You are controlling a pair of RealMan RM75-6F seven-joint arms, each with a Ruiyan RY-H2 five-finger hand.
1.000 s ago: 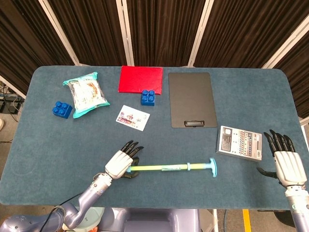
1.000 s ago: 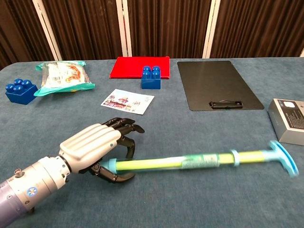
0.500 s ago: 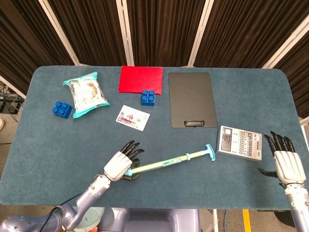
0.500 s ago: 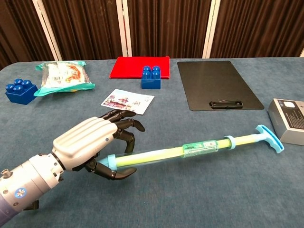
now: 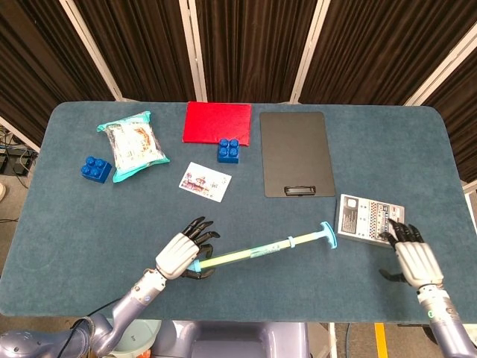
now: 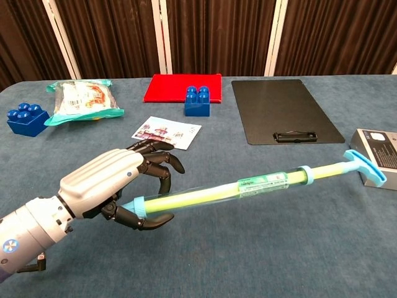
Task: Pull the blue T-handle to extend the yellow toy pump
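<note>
Since the earlier frames the yellow toy pump (image 5: 257,251) has swung so that its blue T-handle (image 5: 327,233) now sits further from the near edge, just beside the grey box (image 5: 370,221), and the right hand (image 5: 411,256) has come in from the right toward that box. The left hand (image 5: 181,252) curls its dark fingers (image 6: 158,166) around the pump's left end, holding it tilted with the handle end higher in the chest view. The right hand holds nothing, fingers apart, its tips at the box's near right corner; contact cannot be told. The pump is held above the near middle of the blue table (image 5: 74,224).
</note>
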